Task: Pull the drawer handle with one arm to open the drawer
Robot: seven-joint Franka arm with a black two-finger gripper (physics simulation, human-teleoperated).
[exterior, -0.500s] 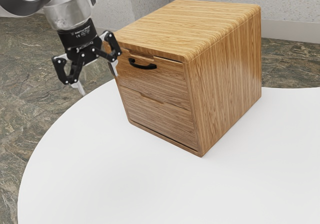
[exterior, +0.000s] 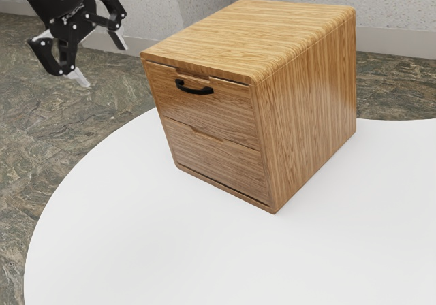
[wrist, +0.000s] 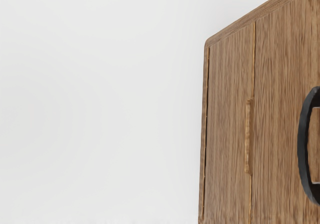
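Setting: mottled stone floor (exterior: 41, 135) and a pale speckled wall lie behind a round white counter (exterior: 204, 250).
Cabinet: a wooden two-drawer cabinet (exterior: 306, 94) stands on the counter, its front turned toward the exterior view's left.
Task thing: the black handle (exterior: 193, 88) sits near the upper edge of the top drawer (exterior: 218, 104), and nothing touches it.
Drawer state: the top drawer front lies flush with the lower drawer (exterior: 218, 158), shut, just as it was half a second ago.
Change: the gripper (exterior: 101, 62) was just beside the top drawer's edge, close to the handle. It has since drawn up and away toward the exterior view's upper left, and is now well apart from the cabinet, above the floor.
Gripper: its fingers are spread wide and hold nothing.
Wrist view: the handle (wrist: 306, 144) curves in at the frame's edge on the top drawer (wrist: 280, 84). The lower drawer (wrist: 227, 134) lies beside it, with white counter (wrist: 100, 109) beyond.
Obstacles: open air lies between the gripper and the handle.
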